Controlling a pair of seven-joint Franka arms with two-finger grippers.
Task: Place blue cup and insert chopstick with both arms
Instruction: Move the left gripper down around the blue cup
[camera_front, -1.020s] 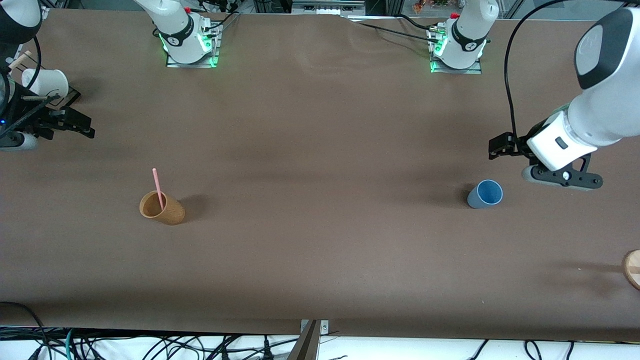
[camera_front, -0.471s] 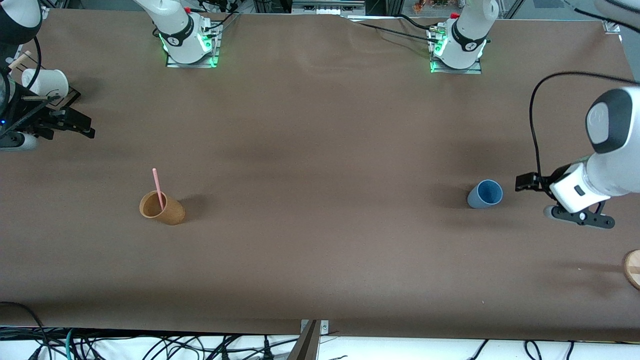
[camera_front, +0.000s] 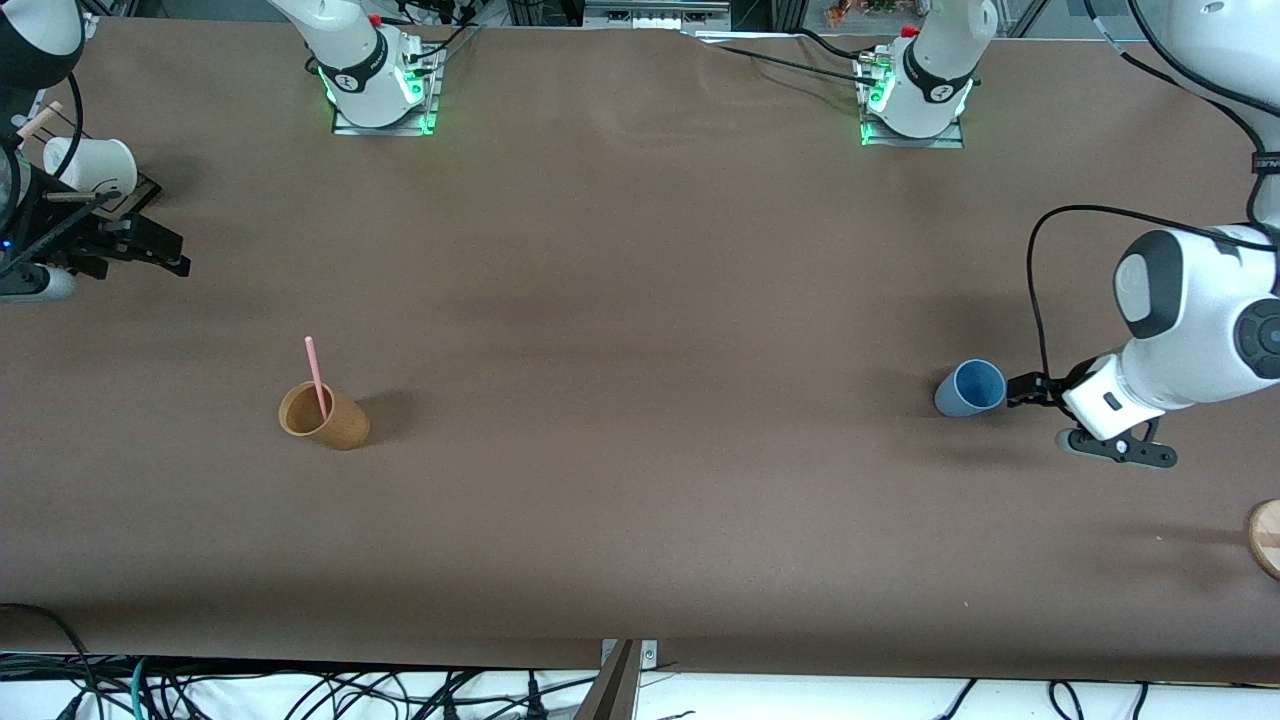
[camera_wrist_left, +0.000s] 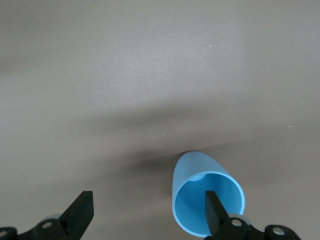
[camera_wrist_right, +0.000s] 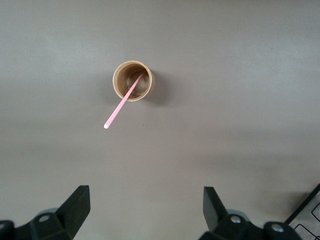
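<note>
Left gripper (camera_front: 1012, 390), jaws spread, sits at three o'clock of the upright blue cup (camera_front: 969, 389), evidently lined up to grasp, while right gripper (camera_front: 150, 250), open, waits; chopstick (camera_front: 317, 376) stands in brown cup (camera_front: 323, 417).

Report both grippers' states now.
Left gripper: open, empty, beside the blue cup.
Right gripper: open, empty, waiting.

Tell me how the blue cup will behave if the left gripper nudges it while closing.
The blue cup stands upright, small and thin-walled, so it is probably light and may slide or tip. Its tapered sides could slip upward between closing fingers. The left gripper is open, one finger at the rim.
</note>
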